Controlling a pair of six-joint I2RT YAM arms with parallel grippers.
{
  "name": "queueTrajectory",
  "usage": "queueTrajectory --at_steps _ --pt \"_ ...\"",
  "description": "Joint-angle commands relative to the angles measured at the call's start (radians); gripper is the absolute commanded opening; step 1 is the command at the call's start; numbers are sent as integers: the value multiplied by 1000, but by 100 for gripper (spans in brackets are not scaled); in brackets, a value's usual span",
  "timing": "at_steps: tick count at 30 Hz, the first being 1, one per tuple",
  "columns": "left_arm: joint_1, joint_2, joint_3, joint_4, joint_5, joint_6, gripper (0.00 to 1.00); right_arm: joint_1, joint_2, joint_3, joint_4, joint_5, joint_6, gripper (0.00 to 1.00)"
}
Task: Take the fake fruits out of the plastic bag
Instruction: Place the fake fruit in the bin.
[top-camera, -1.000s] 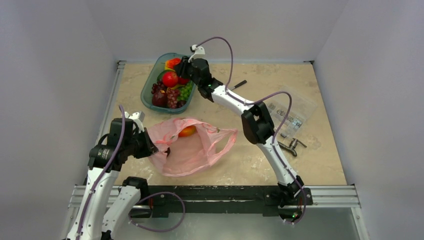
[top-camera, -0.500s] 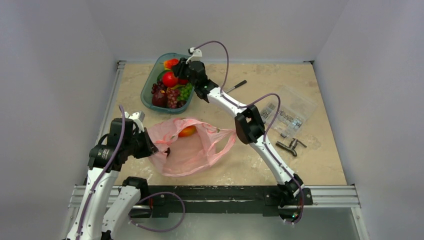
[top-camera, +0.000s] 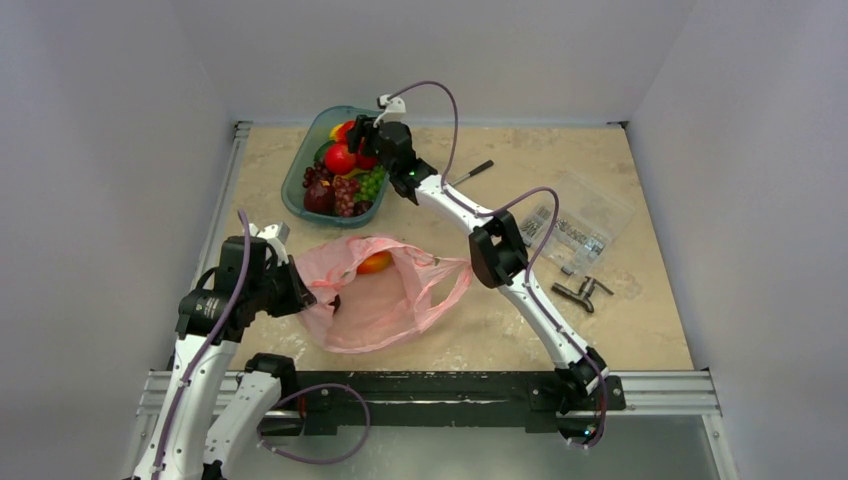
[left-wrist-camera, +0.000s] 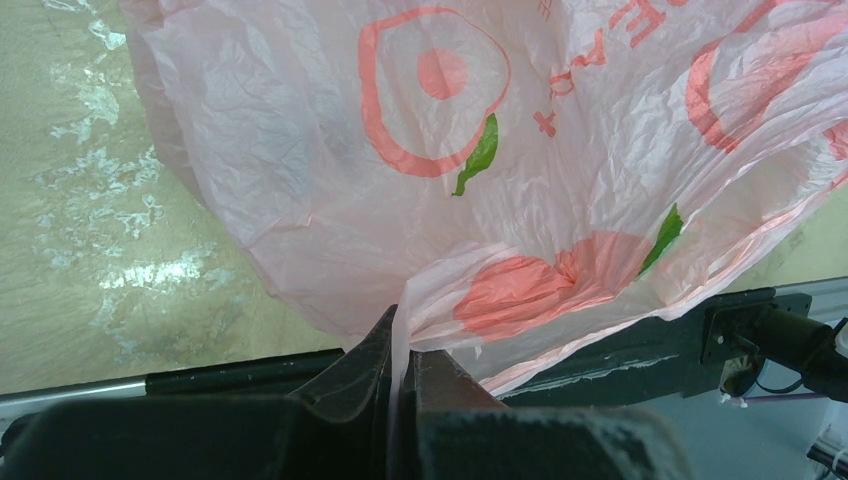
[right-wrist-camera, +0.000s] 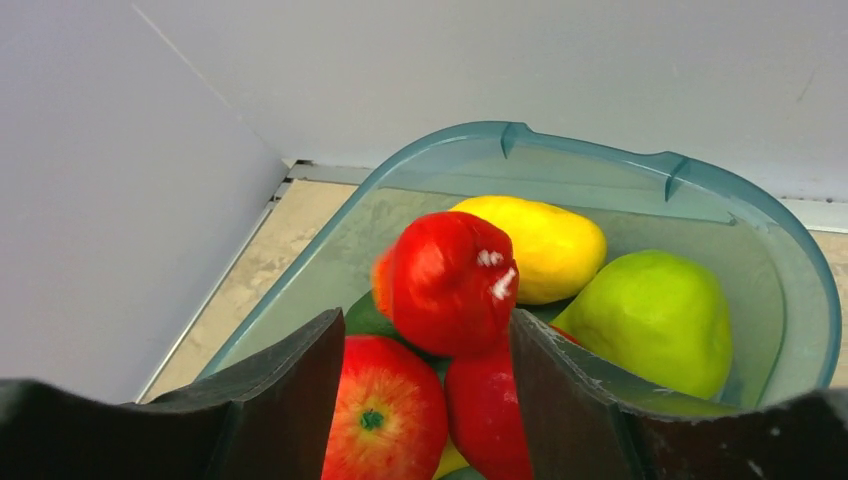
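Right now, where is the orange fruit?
In the top view, the orange fruit lies inside the plastic bag at its far edge, left of centre, just nearer than the teal tray.

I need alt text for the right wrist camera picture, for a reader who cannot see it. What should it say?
The right arm's dark fingers stand open on either side of a glossy red fruit in a teal tray. The tray also holds a yellow fruit, a green fruit and a red apple; a grey wall is behind.

surface: table (top-camera: 640, 330) | on it: teal tray (top-camera: 293, 186), plastic bag (top-camera: 385, 300), screwdriver (top-camera: 477, 169), clear pouch (top-camera: 590, 215)
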Motion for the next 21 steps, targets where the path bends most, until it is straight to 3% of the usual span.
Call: queueTrajectory --at_steps 1,5,13,21 --pt "-5 2 -5 22 -7 -16 0 0 -14 61 17 19 -60 63" --pt "-5 5 -5 22 -11 -16 0 0 -31 58 10 12 -72 73" --pt "-5 13 -5 20 -11 -18 0 0 -177 -66 -54 -6 -71 79" --pt "-5 17 -5 20 -11 -18 0 1 -319 -166 -236 -66 -101 76"
